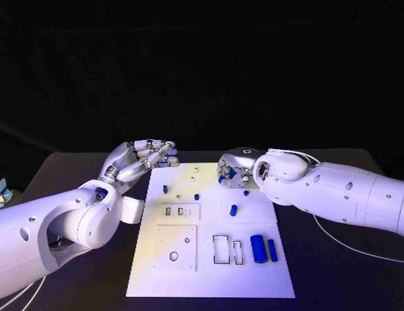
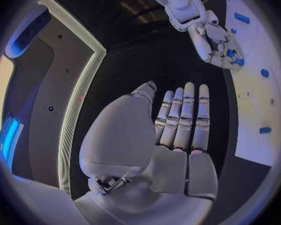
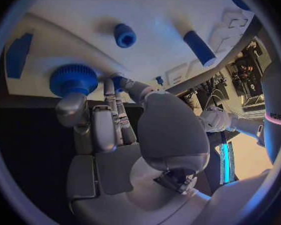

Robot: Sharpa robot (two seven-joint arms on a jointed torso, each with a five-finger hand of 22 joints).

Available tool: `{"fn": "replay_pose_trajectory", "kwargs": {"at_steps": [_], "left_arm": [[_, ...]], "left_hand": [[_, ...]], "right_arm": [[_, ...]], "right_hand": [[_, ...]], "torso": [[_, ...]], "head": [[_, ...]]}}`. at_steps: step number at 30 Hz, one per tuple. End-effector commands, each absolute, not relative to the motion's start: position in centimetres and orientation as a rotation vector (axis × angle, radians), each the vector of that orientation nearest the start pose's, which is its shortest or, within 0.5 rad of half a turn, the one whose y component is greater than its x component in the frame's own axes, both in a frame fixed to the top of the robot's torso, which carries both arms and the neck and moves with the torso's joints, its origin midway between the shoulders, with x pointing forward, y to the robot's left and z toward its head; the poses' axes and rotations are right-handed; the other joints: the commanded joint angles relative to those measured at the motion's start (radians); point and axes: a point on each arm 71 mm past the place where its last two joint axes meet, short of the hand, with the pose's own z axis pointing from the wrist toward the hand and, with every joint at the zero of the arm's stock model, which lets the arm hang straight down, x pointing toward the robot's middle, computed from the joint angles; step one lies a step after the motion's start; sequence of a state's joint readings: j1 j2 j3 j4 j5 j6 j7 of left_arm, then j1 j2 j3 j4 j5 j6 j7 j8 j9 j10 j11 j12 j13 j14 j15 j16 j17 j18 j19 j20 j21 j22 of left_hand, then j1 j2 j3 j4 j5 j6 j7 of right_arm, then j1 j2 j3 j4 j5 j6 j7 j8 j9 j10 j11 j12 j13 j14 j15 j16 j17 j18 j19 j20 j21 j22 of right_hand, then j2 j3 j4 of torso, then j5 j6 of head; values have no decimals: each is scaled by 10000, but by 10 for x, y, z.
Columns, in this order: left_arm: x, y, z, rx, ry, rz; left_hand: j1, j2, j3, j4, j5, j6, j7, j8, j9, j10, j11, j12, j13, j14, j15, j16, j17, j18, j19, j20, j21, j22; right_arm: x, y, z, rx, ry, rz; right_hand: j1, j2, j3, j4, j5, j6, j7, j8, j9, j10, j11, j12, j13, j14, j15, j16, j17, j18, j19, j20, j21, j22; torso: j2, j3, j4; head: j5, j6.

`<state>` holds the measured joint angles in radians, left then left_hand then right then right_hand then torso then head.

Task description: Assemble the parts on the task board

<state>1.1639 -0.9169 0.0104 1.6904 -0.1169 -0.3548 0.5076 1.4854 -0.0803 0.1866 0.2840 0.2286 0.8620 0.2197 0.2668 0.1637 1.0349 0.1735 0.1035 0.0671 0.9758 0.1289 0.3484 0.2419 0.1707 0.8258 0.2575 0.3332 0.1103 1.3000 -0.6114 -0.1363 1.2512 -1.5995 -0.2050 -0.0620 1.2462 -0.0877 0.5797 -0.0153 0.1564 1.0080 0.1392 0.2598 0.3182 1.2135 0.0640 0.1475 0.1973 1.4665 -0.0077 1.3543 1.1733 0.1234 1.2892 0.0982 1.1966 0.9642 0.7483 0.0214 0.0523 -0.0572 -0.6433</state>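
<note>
My right hand (image 1: 242,168) bends down over the far end of the task board (image 1: 211,272), its fingers (image 3: 109,92) closed on a small blue piece beside a round blue knurled knob (image 3: 73,79) at that edge; the wrist view shows the small piece pinched between fingertips, with a small blue cylindrical peg (image 3: 125,35) standing just beyond it and a longer blue cylinder (image 3: 199,47) lying farther along the white plate. My left hand (image 1: 146,157) hovers off the board's far left corner, fingers straight, side by side and holding nothing, as its wrist view confirms (image 2: 178,130). On the board, several small blue pegs (image 1: 233,210) stand in the middle region, and two larger blue cylinders (image 1: 258,249) lie side by side near the right edge, beside rectangular cut-outs (image 1: 221,249). The board rests on the black tabletop (image 1: 342,278).
</note>
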Motion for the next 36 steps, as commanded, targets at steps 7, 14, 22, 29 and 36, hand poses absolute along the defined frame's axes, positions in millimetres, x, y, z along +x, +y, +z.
{"fn": "replay_pose_trajectory", "kwargs": {"at_steps": [7,14,22,29,36], "left_arm": [[459,199,-152,-9303,13222,-16777],[460,200,-153,-9389,13156,-16771],[461,199,-153,-9396,13147,-16818],[461,198,-153,-9395,13153,-16840],[462,198,-153,-9403,13156,-16828]], "left_hand": [[24,-84,101,-1,-38,-84,208,-71,-26,-47,86,-86,-11,-32,57,-53,26,135,60,16,-4,-24],[24,-84,101,-1,-38,-84,208,-71,-26,-47,86,-86,-11,-32,57,-53,26,135,60,16,-4,-24],[32,-90,112,-8,-36,-87,208,-75,-28,-46,87,-93,-10,-37,59,-58,28,134,59,16,-8,-28],[33,-96,126,-12,-36,-88,211,-80,-30,-45,90,-104,-8,-43,63,-64,33,133,58,18,-14,-34],[28,-98,127,-9,-40,-87,212,-80,-30,-43,91,-107,-7,-44,64,-65,35,133,58,18,-16,-36]], "right_arm": [[533,-148,-172,-3429,15069,5557],[536,-135,-166,-3080,14248,5848],[545,-122,-168,-2925,14088,5899],[546,-111,-176,-2907,14183,5998],[550,-107,-182,-2918,14465,5965]], "right_hand": [[-113,-19,106,-39,252,-114,-121,629,897,-57,0,-71,42,321,-66,51,-66,-55,-112,-83,-25,-70],[-87,-90,128,-96,297,-168,-103,661,971,-121,19,-116,35,321,-51,70,-53,-50,-135,-70,-37,-76],[-93,-102,147,-101,235,-232,-77,665,1017,-173,44,-155,27,335,-32,117,11,-52,-134,-56,-26,-52],[-84,-106,159,-113,201,-262,-65,667,1039,-196,54,-171,24,340,-23,133,26,-49,-143,-48,-34,-62],[-102,-126,153,-112,115,-295,-52,674,1074,-212,68,-185,24,340,-10,141,18,-50,-142,-37,-26,-44]], "torso": [[37,16,2],[53,-13,27],[90,15,51],[122,-2,93],[124,4,80]], "head": [[59,31],[37,83],[43,86],[51,108],[61,109]]}}
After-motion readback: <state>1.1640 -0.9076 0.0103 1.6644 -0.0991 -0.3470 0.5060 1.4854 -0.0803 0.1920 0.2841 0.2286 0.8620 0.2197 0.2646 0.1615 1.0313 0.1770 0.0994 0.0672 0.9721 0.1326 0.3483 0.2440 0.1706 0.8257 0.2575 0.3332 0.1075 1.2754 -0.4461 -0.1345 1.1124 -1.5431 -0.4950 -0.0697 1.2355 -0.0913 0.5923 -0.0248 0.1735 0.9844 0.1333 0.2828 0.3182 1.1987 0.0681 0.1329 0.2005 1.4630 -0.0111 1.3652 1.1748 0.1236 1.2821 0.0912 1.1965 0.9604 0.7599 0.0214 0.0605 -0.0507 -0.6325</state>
